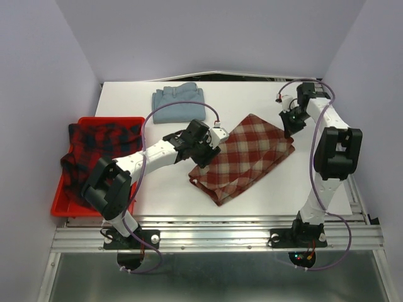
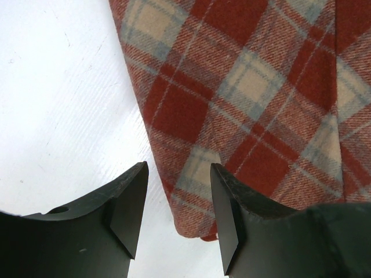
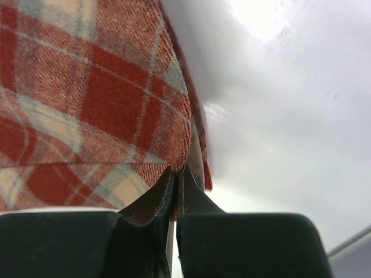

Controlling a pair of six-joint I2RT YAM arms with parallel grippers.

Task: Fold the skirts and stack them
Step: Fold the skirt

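Observation:
The brick-red and cream check skirt (image 1: 244,157) lies folded, slanting across the middle of the table. My left gripper (image 1: 211,151) stands open over its left edge; in the left wrist view a rounded corner of the check skirt (image 2: 243,110) lies between the black fingers (image 2: 130,202), untouched. My right gripper (image 1: 291,133) is shut on the check skirt's right corner (image 3: 116,110), the cloth edge pinched between its fingertips (image 3: 177,179). A light blue skirt (image 1: 178,102) lies folded at the back. The red and navy plaid skirt (image 1: 94,151) sits bunched in the tray.
A red plastic tray (image 1: 63,204) stands at the table's left edge. The white table (image 1: 277,195) ends at a metal rail along the front, and purple walls close in on three sides. Cables loop over both arms.

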